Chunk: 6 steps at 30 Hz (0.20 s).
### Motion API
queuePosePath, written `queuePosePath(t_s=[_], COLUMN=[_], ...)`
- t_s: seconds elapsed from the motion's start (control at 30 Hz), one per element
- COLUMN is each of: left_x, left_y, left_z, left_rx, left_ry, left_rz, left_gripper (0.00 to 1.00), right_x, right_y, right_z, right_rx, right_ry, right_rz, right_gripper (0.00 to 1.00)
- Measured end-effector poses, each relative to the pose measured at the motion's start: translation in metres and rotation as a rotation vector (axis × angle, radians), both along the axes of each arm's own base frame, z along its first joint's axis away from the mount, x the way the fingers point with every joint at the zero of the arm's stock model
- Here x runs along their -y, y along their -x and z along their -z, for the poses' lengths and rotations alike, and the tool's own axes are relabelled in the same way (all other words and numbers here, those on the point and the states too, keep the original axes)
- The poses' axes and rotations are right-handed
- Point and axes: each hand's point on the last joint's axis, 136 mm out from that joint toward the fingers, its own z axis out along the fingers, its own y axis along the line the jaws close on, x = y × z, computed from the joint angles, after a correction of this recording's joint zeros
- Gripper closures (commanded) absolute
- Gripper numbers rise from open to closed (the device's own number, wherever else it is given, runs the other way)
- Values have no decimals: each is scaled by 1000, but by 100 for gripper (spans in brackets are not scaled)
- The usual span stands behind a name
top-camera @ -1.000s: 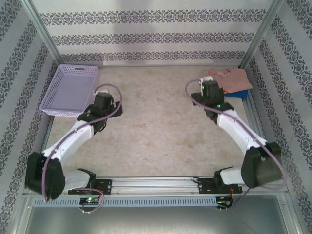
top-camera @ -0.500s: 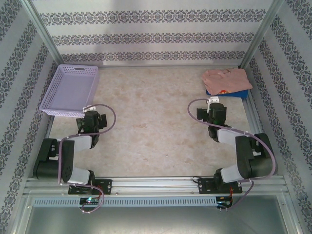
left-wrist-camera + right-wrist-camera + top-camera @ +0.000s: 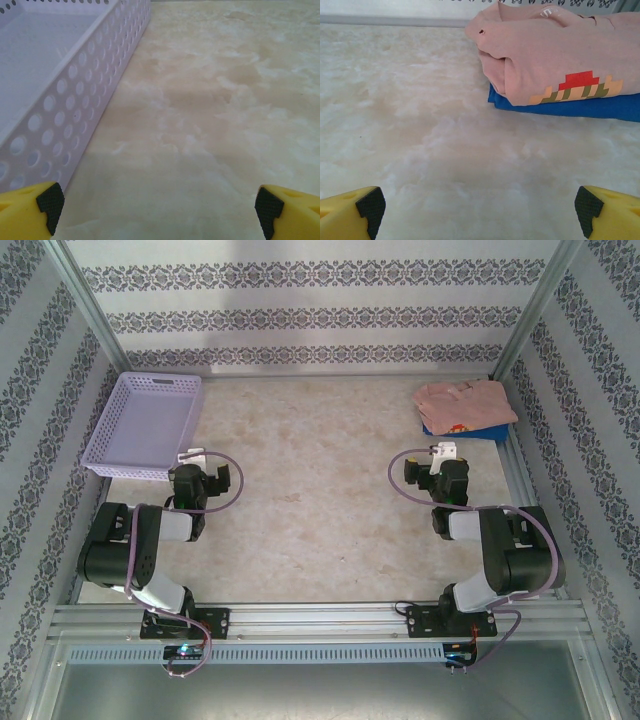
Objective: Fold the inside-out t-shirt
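A pale beige tabletop (image 3: 320, 520) with a cloudy marbled pattern lies inside a booth of walls (image 3: 320, 315) papered in white with bands of dark floral ornament. Slanted metal posts (image 3: 78, 310) stand at the far corners and an aluminium rail (image 3: 320, 618) runs along the near edge.

At the far left sits a lilac perforated basket (image 3: 130, 468), its long side running away from the arms. The left gripper (image 3: 159, 207) hovers low just beside the basket's near right corner, its yellow fingers (image 3: 30, 210) spread wide with nothing but bare table between them. The right gripper (image 3: 480, 207) hangs over open table to the right of the middle, aimed at the far right corner, its jaws likewise wide apart and holding nothing.

The inside-out t-shirt (image 3: 465, 403) lies in that far right corner as a loosely bunched salmon-pink bundle, resting on top of a bright blue t-shirt (image 3: 580, 107) whose edge shows beneath it. Well apart from both grippers, its long axis runs left to right along the back wall, tilted a little. A rounded fold forms its left end, and its stepped red, orange-yellow and green print (image 3: 577, 87) faces the near edge
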Motion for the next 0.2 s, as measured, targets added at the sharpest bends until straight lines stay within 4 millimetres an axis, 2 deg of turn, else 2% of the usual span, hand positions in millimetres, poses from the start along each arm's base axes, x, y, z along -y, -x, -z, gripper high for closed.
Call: queuePosePath(t_s=[0.2], left_x=[1], left_y=[0], left_z=[0], left_rx=[0], left_ry=[-1], left_rz=[4], left_gripper=[0], right_x=[0], right_y=[-1], right_z=[-2], right_rx=[10], right_ry=[0], right_rz=[0], right_gripper=[2])
